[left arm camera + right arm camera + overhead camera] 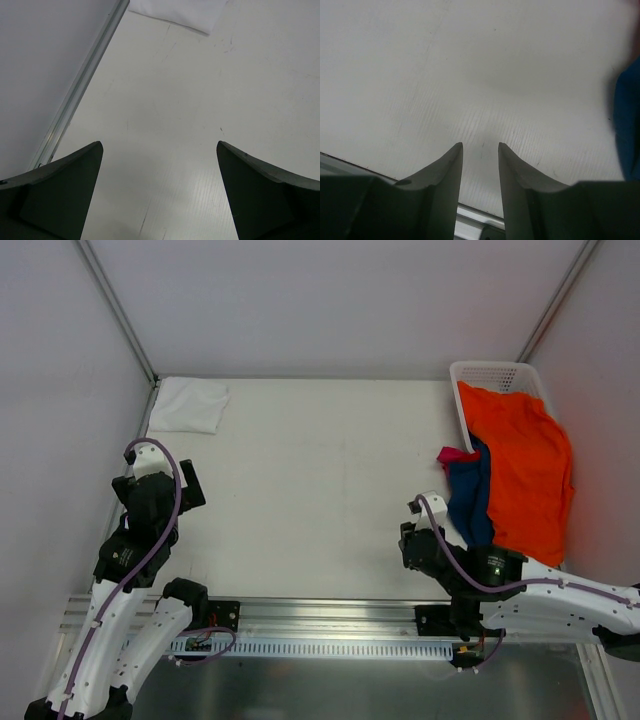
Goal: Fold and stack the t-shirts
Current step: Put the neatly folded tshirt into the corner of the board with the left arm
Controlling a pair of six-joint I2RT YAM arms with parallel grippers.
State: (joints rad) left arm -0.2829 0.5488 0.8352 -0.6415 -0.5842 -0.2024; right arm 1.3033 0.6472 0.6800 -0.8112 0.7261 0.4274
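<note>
The plain white t-shirt (pixel 188 405) lies folded flat in the table's far left corner; its near edge also shows in the left wrist view (pixel 180 12). The large orange t-shirt (pixel 525 470) spills out of the basket onto the table at the right, with the navy t-shirt (pixel 472 495) and the small magenta t-shirt (pixel 455 454) at its left edge. My left gripper (pixel 160 478) (pixel 160 145) is wide open and empty, over bare table near the white t-shirt. My right gripper (pixel 412 540) (pixel 480 145) is empty, its jaws a narrow gap apart, just left of the navy t-shirt (pixel 627 125).
A white plastic lattice basket (pixel 490 372) stands at the far right corner under the orange cloth. A metal rail (pixel 85 85) runs along the table's left edge. White walls enclose the table on three sides.
</note>
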